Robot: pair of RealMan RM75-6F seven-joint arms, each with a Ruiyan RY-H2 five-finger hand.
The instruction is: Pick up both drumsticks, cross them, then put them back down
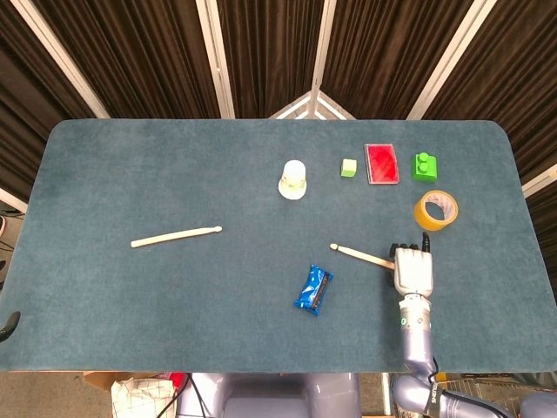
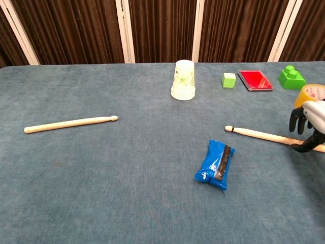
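Observation:
One pale wooden drumstick [image 1: 176, 236] lies alone on the left part of the blue table [image 1: 130, 165]; the chest view shows this left drumstick [image 2: 70, 123] with nothing touching it. The other drumstick [image 1: 361, 254] lies at the right, tip pointing left. My right hand [image 1: 412, 268] hovers over its butt end. In the chest view the right hand [image 2: 309, 127] has its fingers behind the right drumstick [image 2: 256, 134] and its thumb in front, apart, with the stick flat on the table. A dark curved bit of my left hand [image 1: 8, 324] shows at the lower left edge.
A blue snack packet [image 1: 314, 290] lies just in front of the right drumstick's tip. An upturned paper cup [image 1: 294, 178], a small green cube [image 1: 348, 167], a red box [image 1: 381, 163] and a green brick [image 1: 425, 166] stand further back. A yellow tape roll [image 1: 435, 210] sits just beyond my right hand.

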